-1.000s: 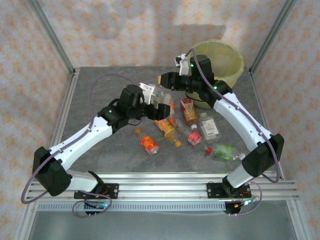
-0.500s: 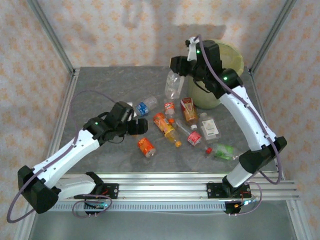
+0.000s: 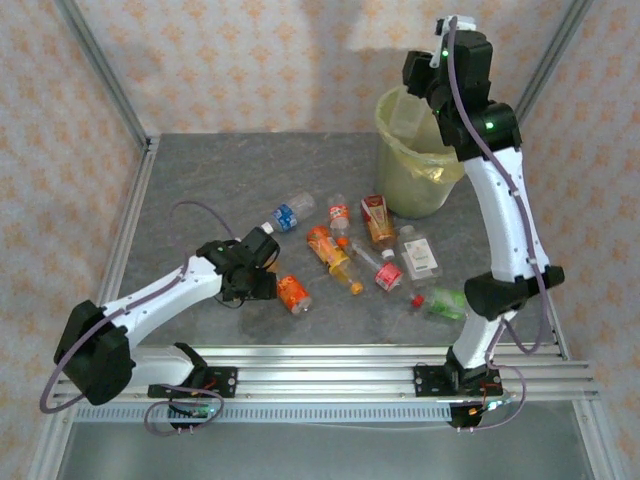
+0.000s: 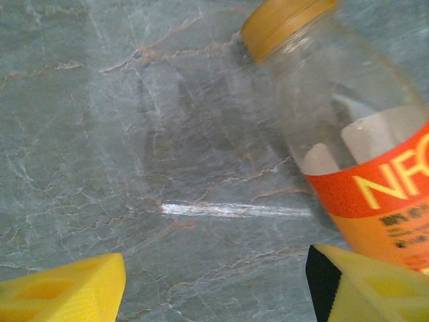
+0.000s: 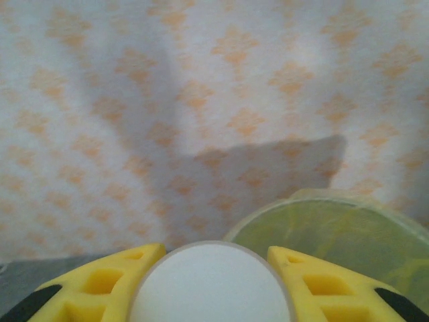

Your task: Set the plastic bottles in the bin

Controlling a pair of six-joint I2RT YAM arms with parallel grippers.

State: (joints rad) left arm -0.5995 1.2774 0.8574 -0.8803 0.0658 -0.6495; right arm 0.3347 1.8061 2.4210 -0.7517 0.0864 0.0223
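a pale, round-ended bottle (image 5: pixel 211 285) is clamped tight between the right fingers (image 5: pixel 100 292), held high, with the lined yellow-green bin (image 5: pixel 335 231) just below and ahead of them. to do this well, it should be squarely over the bin's mouth before release. the left fingers (image 4: pixel 64 295) stand partly open, low over the grey surface (image 4: pixel 134 134), gripping nothing. an orange-labelled bottle (image 4: pixel 348 134) lies just beside one finger, off centre. its label reads "nf", cut off. more loose bottles (image 3: pixel 330 245) lie between these fingers and the bin.

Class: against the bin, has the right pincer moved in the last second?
Yes: the right pincer moved from left of the bin to above its rim.
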